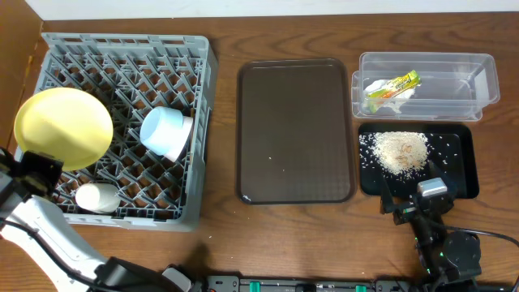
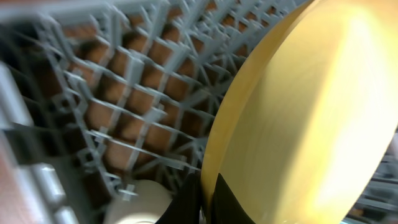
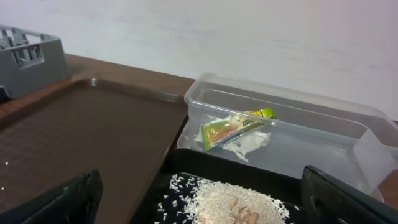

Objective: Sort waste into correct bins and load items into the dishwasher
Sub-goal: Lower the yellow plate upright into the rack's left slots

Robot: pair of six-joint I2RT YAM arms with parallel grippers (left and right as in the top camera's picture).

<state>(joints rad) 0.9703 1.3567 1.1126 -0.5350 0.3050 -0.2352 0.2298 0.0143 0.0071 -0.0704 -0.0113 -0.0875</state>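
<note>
Carefully, w/ left gripper [image 2: 208, 202] clamped on the plate [image 1: 63, 128], we shd lower it upright btw pegs of the rack [image 1: 122, 42], clear of the white bowl [image 1: 97, 197]; right gripper [image 3: 202, 202] stands apart, empty.

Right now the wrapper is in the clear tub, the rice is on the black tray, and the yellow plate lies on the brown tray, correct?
Not quite. The yellow plate is not on the brown tray; it is at the left side of the grey dish rack, as the overhead view shows. The wrapper is in the clear tub and the rice on the black tray.
</note>
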